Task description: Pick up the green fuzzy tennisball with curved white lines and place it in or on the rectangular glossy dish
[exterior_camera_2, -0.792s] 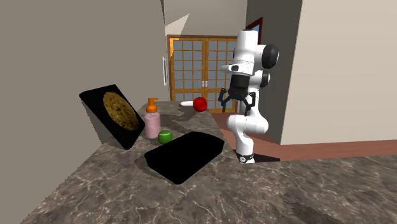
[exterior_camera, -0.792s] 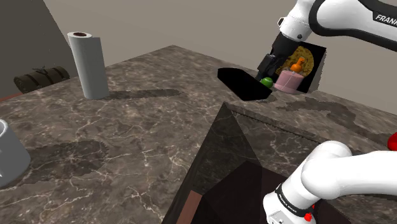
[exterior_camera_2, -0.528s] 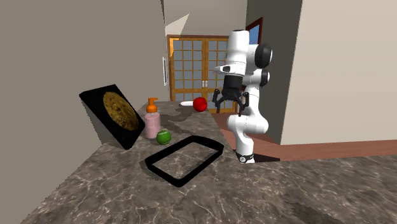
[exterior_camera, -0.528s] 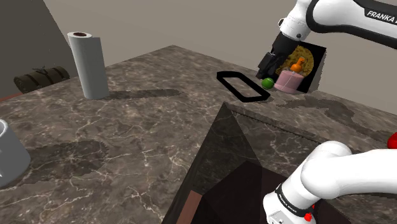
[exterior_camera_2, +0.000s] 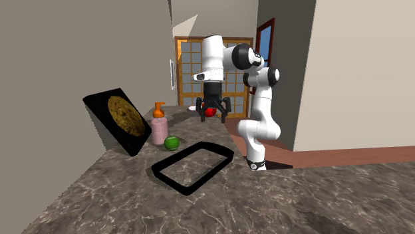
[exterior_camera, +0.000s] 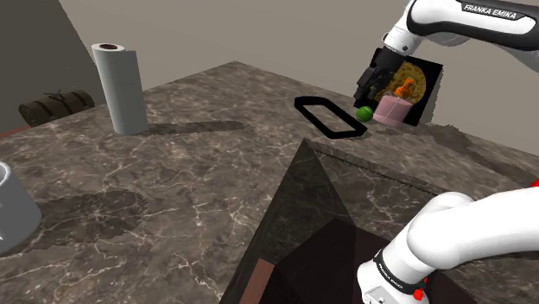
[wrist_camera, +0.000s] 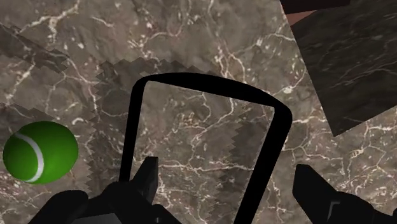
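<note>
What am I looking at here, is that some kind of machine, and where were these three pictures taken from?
It is a white robot arm on a stand, ending in a black two-finger gripper. One picture looks over the dark veined counter from beside the stand, one faces the arm across the counter, and one comes from a camera on the hand, looking past the fingers. On the counter are a green tennis ball, a black rectangular dish, a pink soap bottle, a leaning black board and a paper towel roll. The gripper hangs open over the dish and holds nothing; the ball lies beside the dish, not in it.
</note>
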